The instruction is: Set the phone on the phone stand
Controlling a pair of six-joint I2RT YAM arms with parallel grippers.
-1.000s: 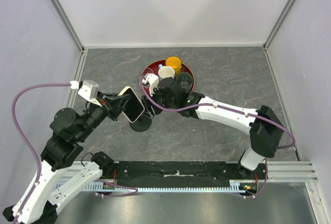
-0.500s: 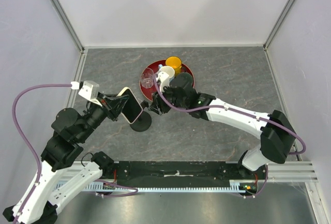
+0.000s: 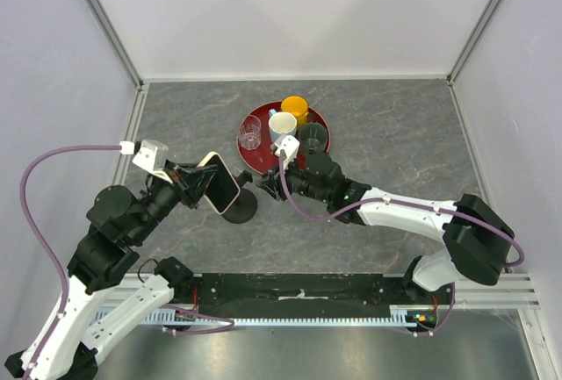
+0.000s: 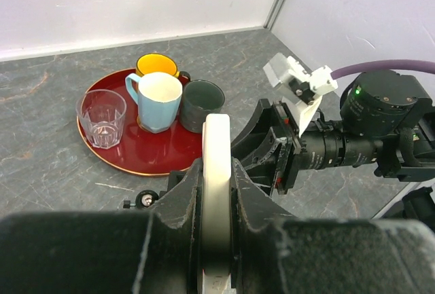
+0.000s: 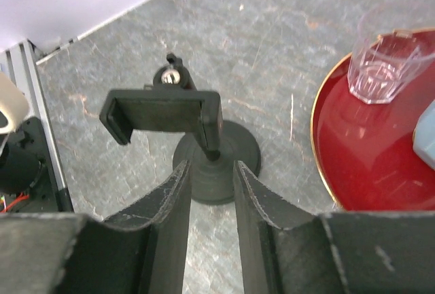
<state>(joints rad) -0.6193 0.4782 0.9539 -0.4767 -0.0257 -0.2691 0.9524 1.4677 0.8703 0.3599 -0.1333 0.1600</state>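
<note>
Between the pinching fingers point(image 4: 180, 202) of the left gripper point(image 4: 216, 178) the phone point(image 4: 217, 138) sits edge-on, held just beside the phone stand point(image 5: 162, 115), at whose base the right gripper point(image 5: 209, 175) points, narrowly parted and empty, near the red tray point(image 5: 367, 158).

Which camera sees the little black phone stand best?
The right wrist view: the black round-based phone stand shows whole, clamp, post and base. The top view shows only its base and part of its clamp; the left wrist view, barely anything.
</note>
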